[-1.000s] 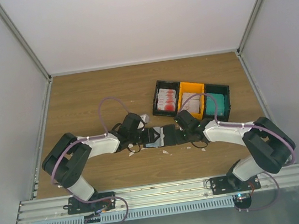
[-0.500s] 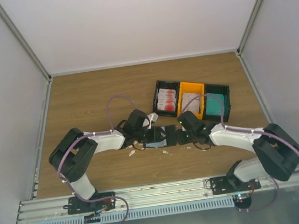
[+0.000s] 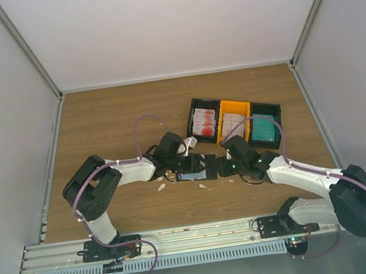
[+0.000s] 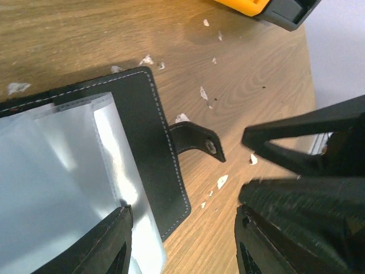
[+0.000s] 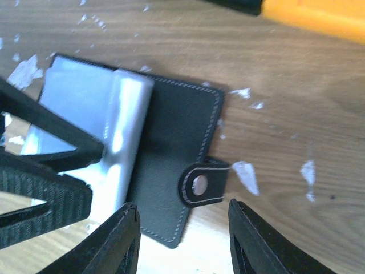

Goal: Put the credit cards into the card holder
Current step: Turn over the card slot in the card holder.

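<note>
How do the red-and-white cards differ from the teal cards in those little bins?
Colour: the red-and-white cards show a red pattern on white, while the teal cards look plain teal.
Place: the red-and-white cards lie in the left black bin and the teal cards in the right black bin, with the yellow bin between them.
Shared: both sets sit in black bins, not yet in the open card holder.

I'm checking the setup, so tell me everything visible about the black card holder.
The card holder is a black leather-look wallet with pale stitching, lying open and flat on the wooden table. Clear plastic sleeves fan from inside; a snap tab with a silvery stud juts from one edge. The left claw and right claw flank it, open; contact unclear.
</note>
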